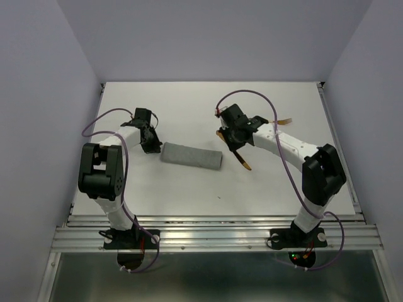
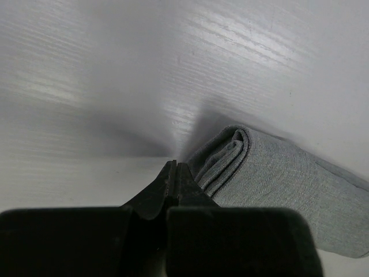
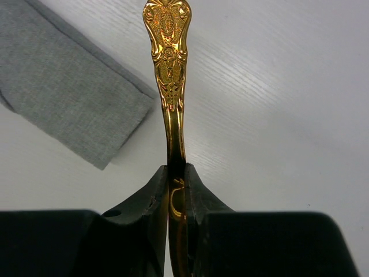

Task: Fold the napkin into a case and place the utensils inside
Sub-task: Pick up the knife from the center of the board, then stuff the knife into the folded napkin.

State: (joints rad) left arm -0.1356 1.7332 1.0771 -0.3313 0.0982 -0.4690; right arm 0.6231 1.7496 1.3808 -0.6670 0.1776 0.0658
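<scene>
Going left to right: the left wall is crowding the tabletop's left edge, so you're not getting much swing room there. The far half of the surface is giving you plenty.

Your left tool is sitting low with its fingers pressed together, gripping nothing. It's parked right beside the left end of the case. I can't tell if it's brushing the cloth or just missing it.

The case is lying flat near the middle of the tabletop, a narrow grey oblong running roughly left to right. Its stacked folds are showing at the left end. A strip of bare surface is running between it and the metal rail at the near edge.

Your right tool is clamping down on the golden utensil by its stem. The ornate handle is sticking out past the fingertips and ending just beside the case's right end, apart from it in the overhead view.

Further right, the second utensil is peeking out from behind your right arm, which is covering part of it. The right wall is hugging that edge too.
</scene>
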